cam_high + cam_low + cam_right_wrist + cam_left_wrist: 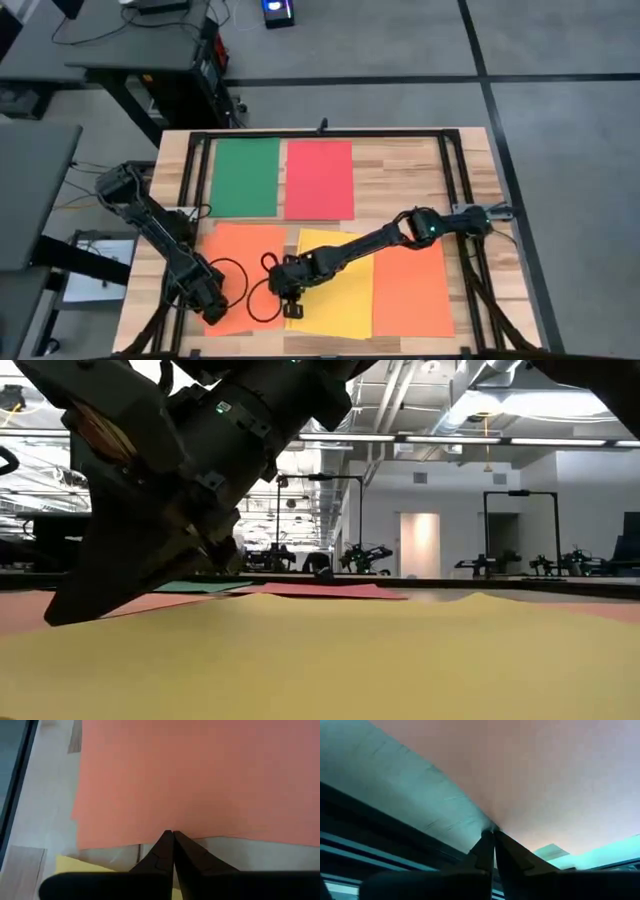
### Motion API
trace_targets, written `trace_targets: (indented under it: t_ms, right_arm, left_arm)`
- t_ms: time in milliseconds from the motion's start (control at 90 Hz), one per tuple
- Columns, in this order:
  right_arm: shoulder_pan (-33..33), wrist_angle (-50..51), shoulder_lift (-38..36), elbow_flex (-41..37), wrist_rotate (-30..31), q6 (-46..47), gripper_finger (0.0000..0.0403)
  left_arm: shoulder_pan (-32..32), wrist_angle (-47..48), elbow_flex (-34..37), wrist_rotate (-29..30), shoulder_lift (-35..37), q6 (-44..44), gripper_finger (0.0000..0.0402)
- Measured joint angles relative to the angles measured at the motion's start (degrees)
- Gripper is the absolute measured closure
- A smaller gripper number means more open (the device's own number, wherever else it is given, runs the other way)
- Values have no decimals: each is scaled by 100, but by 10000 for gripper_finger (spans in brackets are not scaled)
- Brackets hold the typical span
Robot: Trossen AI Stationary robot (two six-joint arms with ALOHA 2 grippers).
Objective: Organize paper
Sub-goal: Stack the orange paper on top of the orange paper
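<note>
Counting five sheets, two orange sheets, one each green, red, yellow (both pincers closed, empty).

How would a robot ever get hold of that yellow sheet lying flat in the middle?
Probably by its near-left corner. The yellow sheet is skewed and lies just clear of the left orange sheet, and the low view shows the sheet buckled. The right gripper, fingers together, is at that corner now; coming in low from the left seems best.
</note>
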State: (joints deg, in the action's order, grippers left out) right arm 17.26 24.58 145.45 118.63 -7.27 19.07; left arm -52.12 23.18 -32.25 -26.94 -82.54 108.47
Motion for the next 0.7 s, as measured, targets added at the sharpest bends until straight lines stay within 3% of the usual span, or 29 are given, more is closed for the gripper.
trace_targets:
  t_ms: [700]
  right_arm:
    - [114,-333,11,-9,-66,161,403]
  left_arm:
    - [4,-61,7,-4,4,359,402]
